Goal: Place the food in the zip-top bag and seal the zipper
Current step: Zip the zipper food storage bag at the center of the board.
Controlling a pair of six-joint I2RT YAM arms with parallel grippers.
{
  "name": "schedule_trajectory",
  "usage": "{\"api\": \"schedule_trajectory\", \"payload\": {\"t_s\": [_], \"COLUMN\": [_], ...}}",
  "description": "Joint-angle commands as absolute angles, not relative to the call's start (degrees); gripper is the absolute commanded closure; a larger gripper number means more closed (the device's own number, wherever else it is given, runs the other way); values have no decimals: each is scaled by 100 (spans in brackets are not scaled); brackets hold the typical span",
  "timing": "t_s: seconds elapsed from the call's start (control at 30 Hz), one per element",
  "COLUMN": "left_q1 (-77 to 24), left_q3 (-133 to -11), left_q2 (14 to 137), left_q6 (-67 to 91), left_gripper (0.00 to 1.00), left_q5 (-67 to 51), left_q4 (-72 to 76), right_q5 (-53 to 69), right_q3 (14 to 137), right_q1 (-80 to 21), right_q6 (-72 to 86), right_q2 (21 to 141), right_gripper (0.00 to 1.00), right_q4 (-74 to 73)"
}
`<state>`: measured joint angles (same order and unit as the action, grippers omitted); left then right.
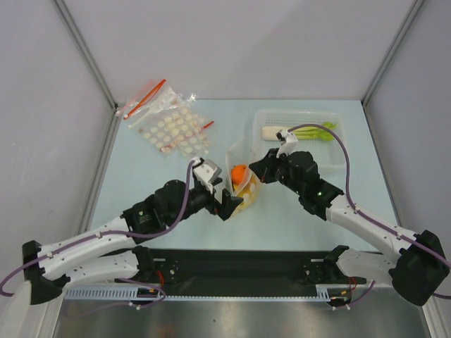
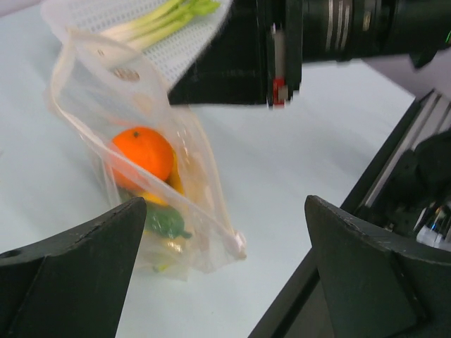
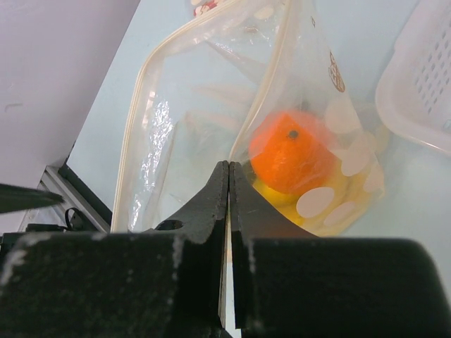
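The dotted zip-top bag (image 1: pixel 245 184) stands mid-table with its mouth open. Inside are the round orange (image 1: pixel 239 172), yellow fruit (image 3: pixel 280 193) under it and the dark green vegetable (image 2: pixel 163 222). My right gripper (image 1: pixel 258 169) is shut on the bag's mouth edge, where the pale zipper strip (image 3: pixel 270 88) runs down to its tips (image 3: pixel 229 170). My left gripper (image 1: pixel 220 193) is open beside the bag, with the bag's lower corner (image 2: pixel 236 243) between its fingers (image 2: pixel 77 264) without touching. The leek (image 1: pixel 299 131) lies in the white basket.
The white mesh basket (image 1: pixel 337 151) stands at the back right, just behind the right gripper. A heap of spare dotted bags with red strips (image 1: pixel 168 121) lies at the back left. Grey walls close the sides and back.
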<state>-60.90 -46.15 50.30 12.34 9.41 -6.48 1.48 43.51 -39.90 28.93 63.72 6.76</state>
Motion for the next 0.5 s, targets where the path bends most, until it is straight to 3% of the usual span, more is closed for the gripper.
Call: {"api": "schedule_trajectory", "payload": {"t_s": [0.0,0.37,0.47], "left_q1": [-6389,-6908,-6943], "left_q3": [-4114,-3612,-3709], "left_q2": [4782,4771,5000], "left_q6": [748,343,264], "left_gripper": [0,0,4], "left_q5": [1220,2056,2345], "left_q4": [-141,-18,-44], "right_q5": [61,132,141], "right_q3": [4518,4544,4544], "right_q1": [-4017,-4008,-3999], "right_q6": [2944,2953,2979], "right_q2": [6372,6434,6425], "right_gripper": [100,100,100], "right_q4": [958,949,949]}}
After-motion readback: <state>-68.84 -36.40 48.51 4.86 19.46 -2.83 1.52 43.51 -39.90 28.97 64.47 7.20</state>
